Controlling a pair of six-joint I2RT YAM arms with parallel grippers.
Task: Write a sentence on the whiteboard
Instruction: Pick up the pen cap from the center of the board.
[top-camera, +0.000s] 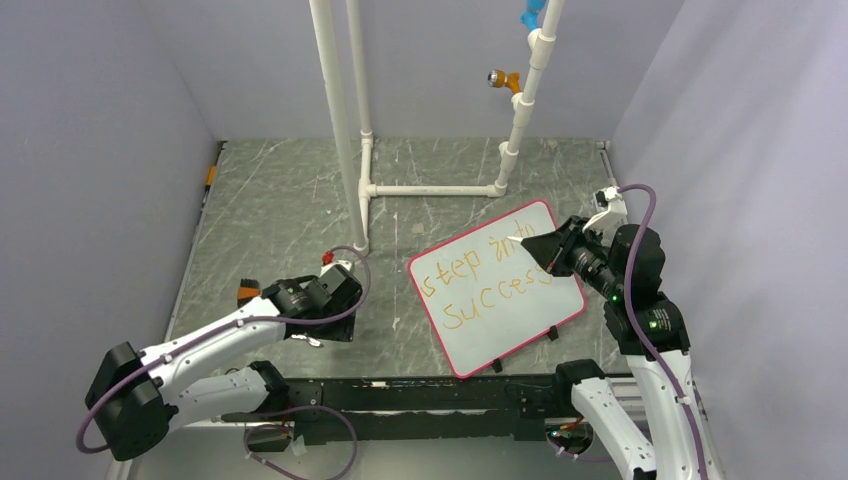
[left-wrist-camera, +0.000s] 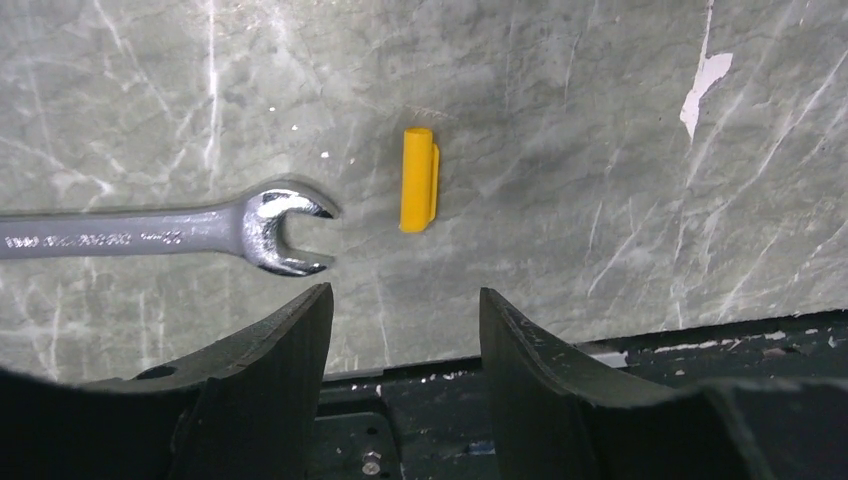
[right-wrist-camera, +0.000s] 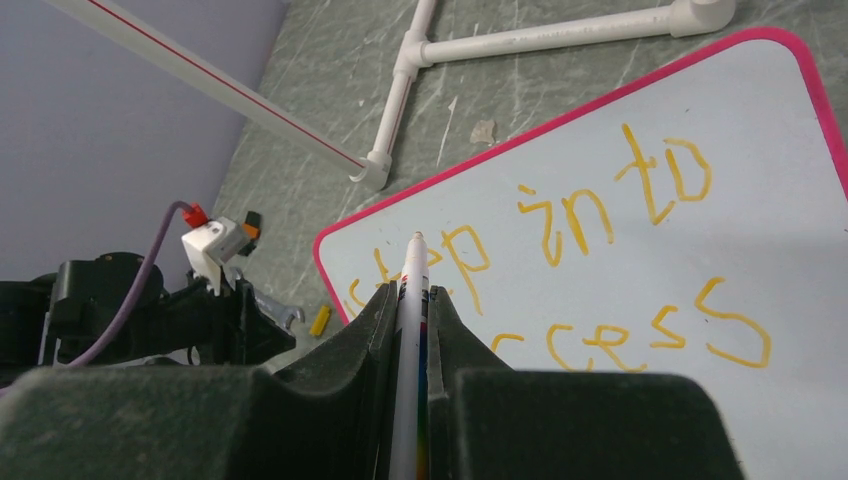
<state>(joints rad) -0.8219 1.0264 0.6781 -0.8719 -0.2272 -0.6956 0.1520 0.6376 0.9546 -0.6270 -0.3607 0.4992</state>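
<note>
The whiteboard (top-camera: 505, 338), white with a red-pink rim, lies tilted on the right half of the table. The sentence (top-camera: 488, 278) on it reads "step into" over "success" in orange-yellow letters. My right gripper (right-wrist-camera: 411, 298) is shut on a white marker (right-wrist-camera: 413, 268) over the board. The marker's tip points at the word "step"; whether it touches the board I cannot tell. My left gripper (left-wrist-camera: 405, 292) stands open left of the board, low over the table, with nothing between its fingers.
A yellow marker cap (left-wrist-camera: 419, 180) lies just beyond the left gripper, with a steel wrench (left-wrist-camera: 160, 230) to its left. A white pipe frame (top-camera: 430, 189) stands at the back. A small orange thing (top-camera: 247, 293) sits by the left arm. A black rail (top-camera: 420, 393) lines the near edge.
</note>
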